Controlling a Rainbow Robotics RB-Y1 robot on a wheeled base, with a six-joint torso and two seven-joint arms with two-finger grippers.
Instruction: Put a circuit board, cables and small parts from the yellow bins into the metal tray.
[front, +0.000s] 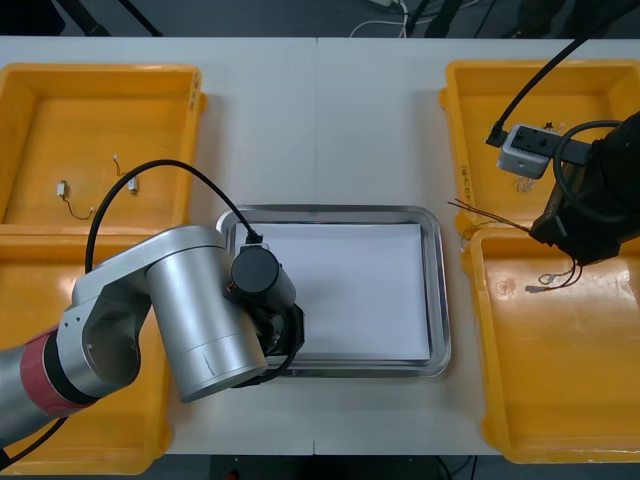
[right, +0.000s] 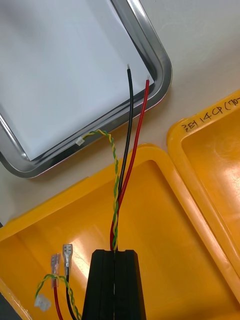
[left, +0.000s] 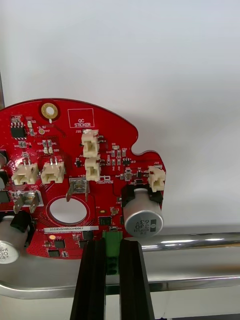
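Observation:
My left gripper (left: 112, 243) is shut on the green connector at the edge of a round red circuit board (left: 75, 165). The board lies over the white inside of the metal tray (left: 200, 243), just past its rim. In the front view the left arm covers the tray's (front: 440, 290) near left corner. My right gripper (right: 115, 255) is shut on a bundle of cables (right: 127, 150): black, red, and twisted yellow and green. It hangs over the near right bin's (front: 560, 370) far left corner, and the cable (front: 490, 215) ends point at the tray.
Two yellow bins stand at each side. The far left bin (front: 100, 130) holds two short thin cables (front: 75, 200) with small white plugs. The far right bin (front: 560, 90) lies under the right arm. Metal terminals (right: 62, 255) of the held cables dangle beside the right fingers.

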